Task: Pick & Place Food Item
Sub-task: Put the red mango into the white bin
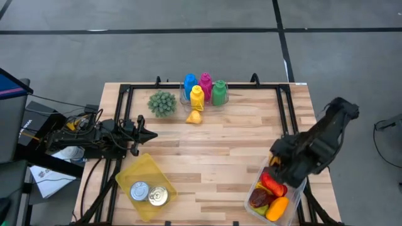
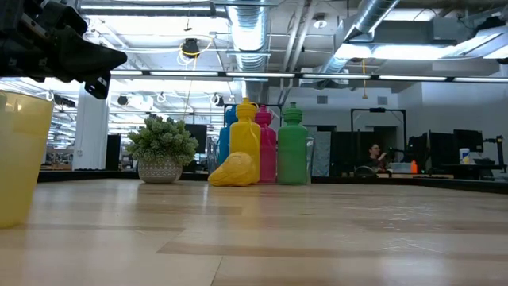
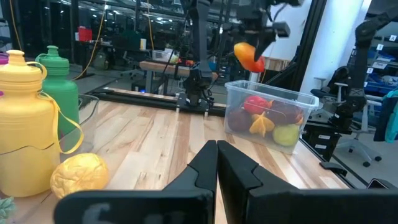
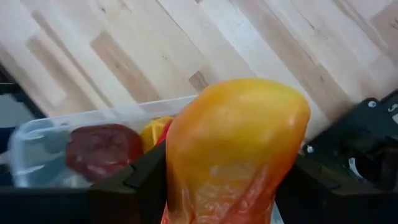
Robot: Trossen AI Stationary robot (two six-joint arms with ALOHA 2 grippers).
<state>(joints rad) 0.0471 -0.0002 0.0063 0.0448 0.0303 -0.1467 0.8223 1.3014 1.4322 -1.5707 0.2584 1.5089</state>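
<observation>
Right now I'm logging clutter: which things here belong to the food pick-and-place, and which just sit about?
In the job:
- right gripper, holding orange-yellow fruit
- clear bin
- yellow tray

Lying about:
- bottles
- plant
- cans

A: What colours are the bottles [image 1: 204, 89]?
B: Blue, magenta, yellow, green.
A: And the held fruit [image 4: 233, 149]?
B: Orange-yellow, reddening low. The tub [image 1: 129, 177] is translucent yellow; the table [image 1: 220, 147] is pale striped wood.

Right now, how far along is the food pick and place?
Picked: the right gripper holds an orange-yellow fruit above the clear bin. Placing remains; the yellow tray holds two cans. The left gripper waits shut by the tray.
</observation>
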